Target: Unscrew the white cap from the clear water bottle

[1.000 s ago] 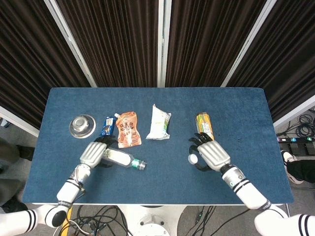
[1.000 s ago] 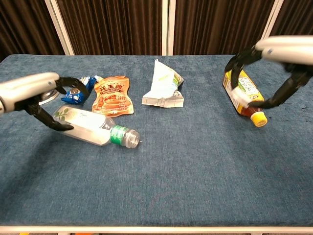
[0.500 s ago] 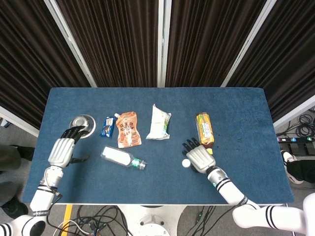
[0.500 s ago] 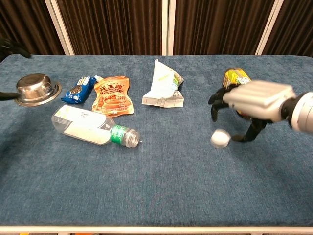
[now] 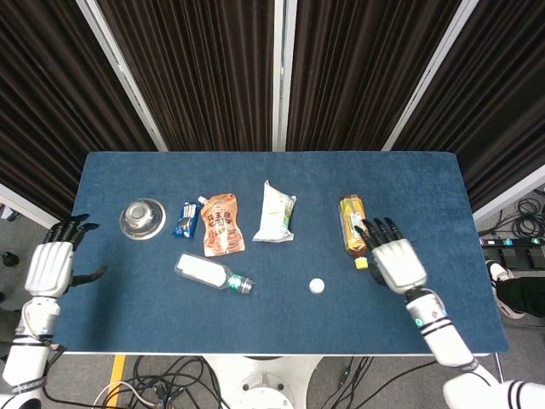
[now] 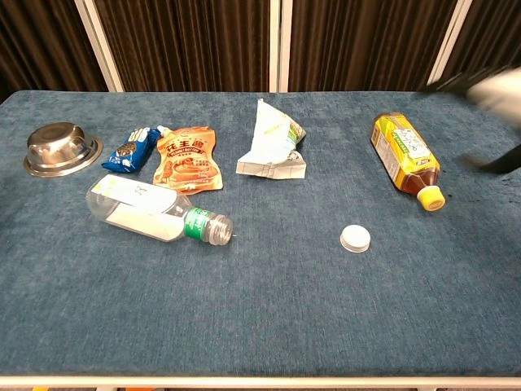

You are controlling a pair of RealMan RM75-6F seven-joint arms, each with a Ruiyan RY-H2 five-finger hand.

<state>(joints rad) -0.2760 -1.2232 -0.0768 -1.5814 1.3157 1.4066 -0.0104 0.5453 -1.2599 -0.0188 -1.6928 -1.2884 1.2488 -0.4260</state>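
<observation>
The clear water bottle (image 5: pixel 209 273) (image 6: pixel 155 215) lies on its side on the blue table, its open neck pointing right and bare of a cap. The white cap (image 5: pixel 316 285) (image 6: pixel 355 238) sits alone on the cloth to the bottle's right. My left hand (image 5: pixel 49 267) hovers at the table's left edge, fingers spread, holding nothing. My right hand (image 5: pixel 393 260) hangs right of the cap, beside the yellow tea bottle, fingers apart and empty; the chest view shows it only as a blur (image 6: pixel 492 85) at the right edge.
A steel bowl (image 5: pixel 141 216) (image 6: pixel 61 148), a blue snack pack (image 5: pixel 186 219), an orange pouch (image 5: pixel 223 223), a white bag (image 5: pixel 277 212) and a yellow tea bottle (image 5: pixel 353 225) (image 6: pixel 405 158) lie across the table's far half.
My right hand let go of the white cap, left it on the cloth and drew back to the right. My left hand released the bottle and moved out to the left edge.
</observation>
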